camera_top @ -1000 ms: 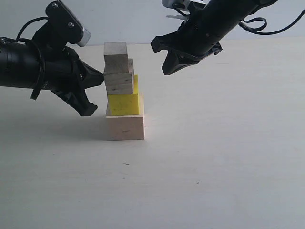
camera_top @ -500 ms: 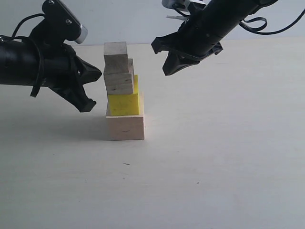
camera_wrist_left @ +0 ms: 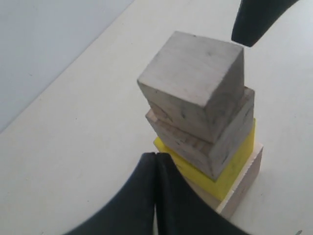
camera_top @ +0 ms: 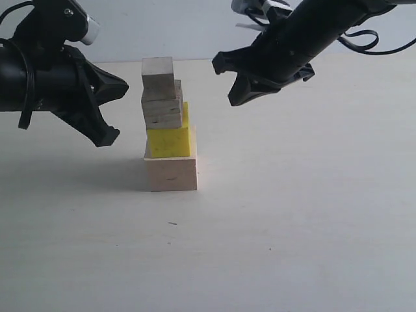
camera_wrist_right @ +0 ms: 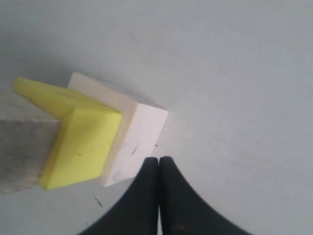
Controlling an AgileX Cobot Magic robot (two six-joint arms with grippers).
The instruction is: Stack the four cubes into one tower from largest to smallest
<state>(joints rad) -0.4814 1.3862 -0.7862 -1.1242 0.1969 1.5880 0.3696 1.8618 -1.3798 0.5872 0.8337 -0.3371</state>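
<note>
The tower stands on the table: a large pale wood cube [camera_top: 170, 173] at the bottom, a yellow cube [camera_top: 169, 140] on it, then a small wood cube [camera_top: 162, 112] and another small wood cube [camera_top: 158, 77] on top, each slightly offset. My left gripper [camera_top: 123, 86] hangs shut and empty to the left of the tower, apart from it. My right gripper [camera_top: 220, 65] hovers shut and empty up to the right. In the left wrist view the top cube [camera_wrist_left: 195, 73] sits beyond the shut gripper [camera_wrist_left: 156, 155]. The right wrist view shows the yellow cube [camera_wrist_right: 83, 142] and large cube [camera_wrist_right: 139, 132] beside the shut gripper [camera_wrist_right: 159, 159].
A pale table [camera_top: 292, 227] stretches around the tower, with a light wall behind. Both black arms reach in from the upper corners, and the right gripper's dark tip [camera_wrist_left: 254, 19] shows in the left wrist view.
My left gripper has drawn back to the left and upward from the tower's side. The right gripper has shifted slightly right. The four cubes have not moved.
</note>
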